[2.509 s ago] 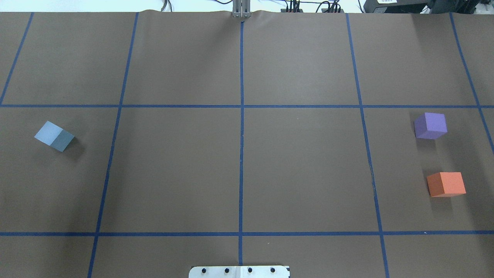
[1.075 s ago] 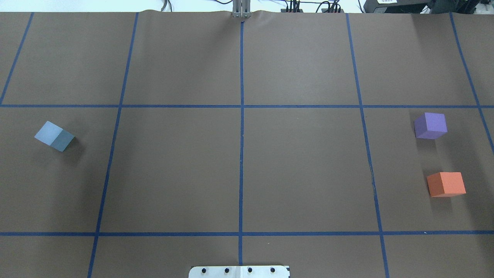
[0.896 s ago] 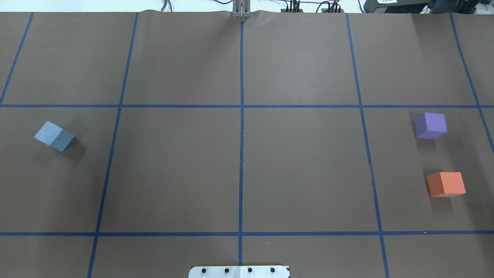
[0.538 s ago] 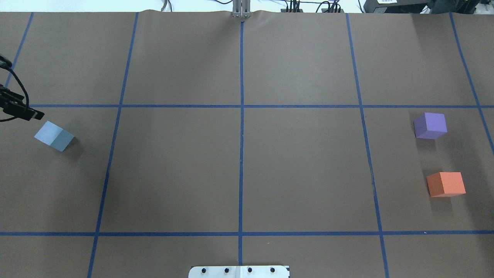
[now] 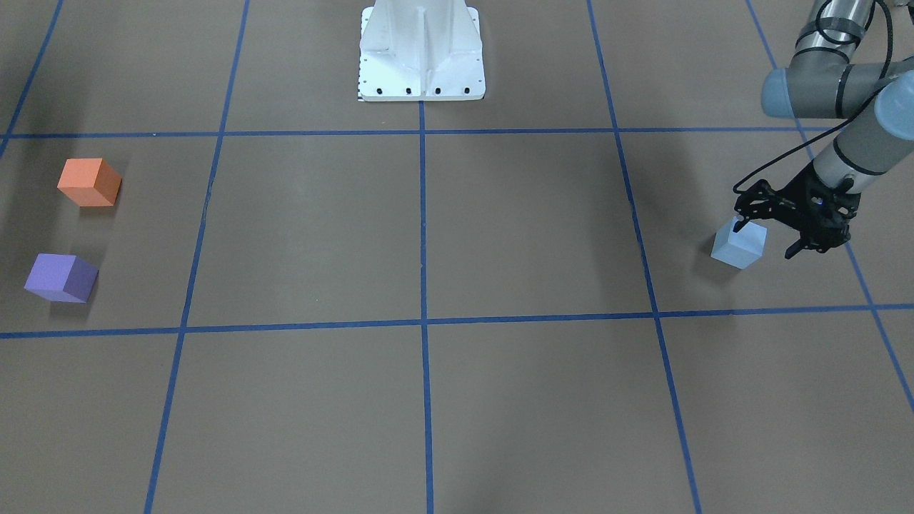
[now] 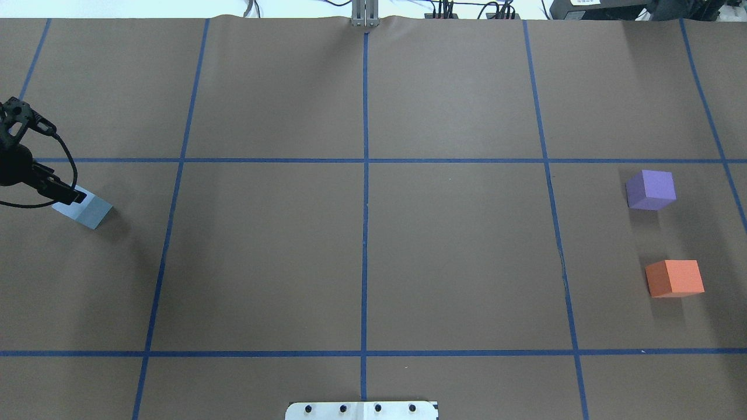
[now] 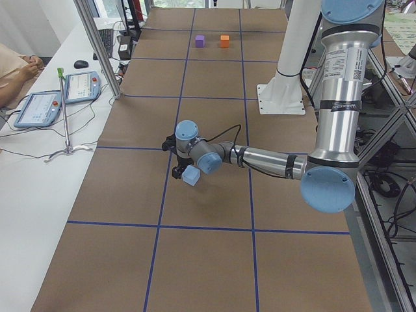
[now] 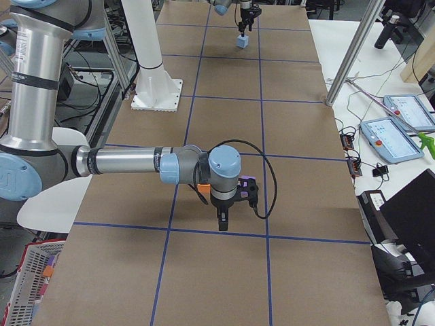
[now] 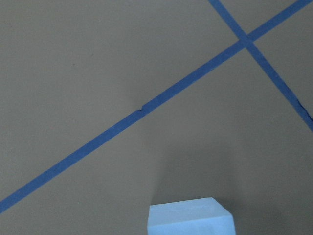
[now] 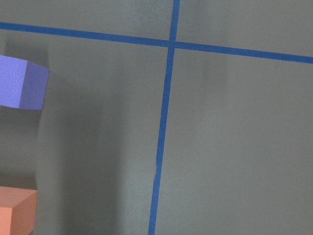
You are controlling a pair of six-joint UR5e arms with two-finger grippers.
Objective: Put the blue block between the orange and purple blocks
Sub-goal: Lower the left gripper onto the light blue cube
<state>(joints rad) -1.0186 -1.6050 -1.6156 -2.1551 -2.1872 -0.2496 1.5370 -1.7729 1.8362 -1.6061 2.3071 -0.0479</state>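
Observation:
The blue block [image 5: 739, 250] sits at the table's left end; it also shows in the overhead view [image 6: 92, 213] and at the bottom of the left wrist view [image 9: 190, 221]. My left gripper [image 5: 765, 239] is open and hangs just over it, one finger [image 6: 70, 196] above its top. The purple block [image 6: 652, 189] and the orange block [image 6: 675, 278] sit apart at the right end, a gap between them. My right gripper [image 8: 223, 219] hovers beside them; it shows only in the exterior right view, so I cannot tell its state.
The white robot base plate [image 5: 421, 50] is at the middle of my table edge. Blue tape lines divide the brown table cover. A metal pole [image 7: 97, 45] and tablets [image 7: 39, 107] stand on the side bench beyond the far edge.
My left arm has come in from the table's left edge and moved toward the blue block; a finger now overlaps its top. The blocks have not moved.

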